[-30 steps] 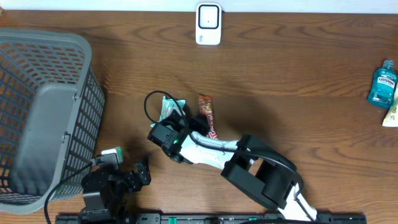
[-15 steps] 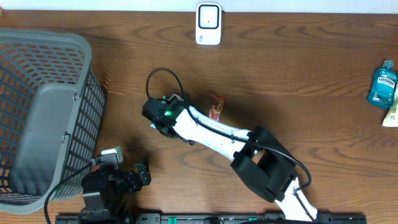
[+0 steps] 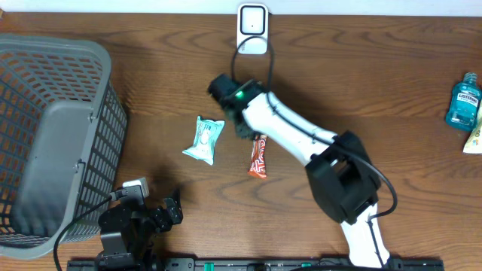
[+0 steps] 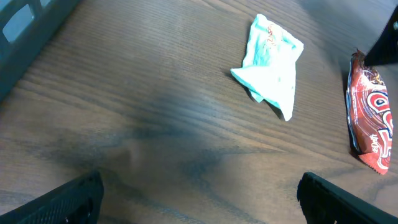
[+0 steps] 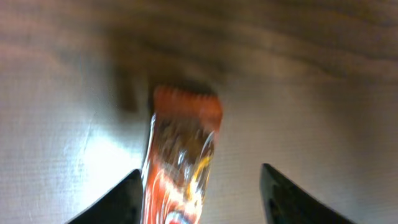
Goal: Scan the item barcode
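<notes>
A red-orange candy bar (image 3: pixel 258 156) lies flat on the wooden table, below the white scanner (image 3: pixel 252 28) at the back edge. My right gripper (image 3: pixel 246 129) hangs over the bar's upper end, just below the scanner. In the right wrist view the candy bar (image 5: pixel 181 163) runs up between the fingers of the right gripper (image 5: pixel 199 182), close to the left one with a gap on the right. The jaws are open. A crumpled teal packet (image 3: pixel 204 139) lies left of the bar, and the packet (image 4: pixel 270 65) and bar (image 4: pixel 371 127) also show in the left wrist view. My left gripper (image 4: pixel 199 199) rests open near the front edge.
A grey mesh basket (image 3: pixel 60 135) fills the left side. A blue mouthwash bottle (image 3: pixel 463 102) and a pale tube (image 3: pixel 474 141) sit at the far right edge. The right arm (image 3: pixel 301 139) stretches diagonally across the table's middle.
The right arm swung from the teal packet up and right towards the scanner, and its jaws opened. The packet is uncovered. The candy bar now lies slightly lower on the table.
</notes>
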`<action>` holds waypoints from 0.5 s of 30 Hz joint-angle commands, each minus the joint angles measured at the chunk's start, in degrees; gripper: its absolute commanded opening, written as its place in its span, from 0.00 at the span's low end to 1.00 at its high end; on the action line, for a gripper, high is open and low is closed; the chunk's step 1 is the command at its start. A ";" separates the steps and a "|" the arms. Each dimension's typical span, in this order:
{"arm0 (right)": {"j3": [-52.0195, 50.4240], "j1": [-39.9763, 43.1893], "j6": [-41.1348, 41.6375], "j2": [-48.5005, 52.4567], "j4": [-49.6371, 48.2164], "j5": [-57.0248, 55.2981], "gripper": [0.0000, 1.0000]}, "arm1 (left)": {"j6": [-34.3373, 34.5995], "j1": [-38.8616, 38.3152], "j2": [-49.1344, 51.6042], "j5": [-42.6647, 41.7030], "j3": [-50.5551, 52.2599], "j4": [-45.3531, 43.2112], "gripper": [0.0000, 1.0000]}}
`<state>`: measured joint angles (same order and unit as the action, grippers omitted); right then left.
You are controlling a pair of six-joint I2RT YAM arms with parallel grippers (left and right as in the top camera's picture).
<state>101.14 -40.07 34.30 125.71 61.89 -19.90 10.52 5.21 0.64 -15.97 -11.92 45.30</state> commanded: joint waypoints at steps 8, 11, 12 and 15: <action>0.35 4.48 -2.23 0.11 -6.45 9.51 0.71 | 0.09 0.24 -0.15 -0.02 0.35 3.93 0.98; 0.35 3.69 -2.23 1.86 -7.80 7.32 0.69 | 0.09 0.24 -0.15 -0.02 0.35 3.93 0.98; 0.35 3.61 -2.23 2.58 -8.09 6.88 0.68 | 0.09 0.24 -0.15 -0.02 0.35 3.93 0.98; 0.35 3.80 -2.21 4.70 -7.30 6.91 0.59 | 0.09 0.24 -0.15 -0.02 0.35 3.93 0.98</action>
<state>101.16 -35.88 32.34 127.20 53.93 -11.88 10.52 5.21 0.64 -15.97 -11.92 45.30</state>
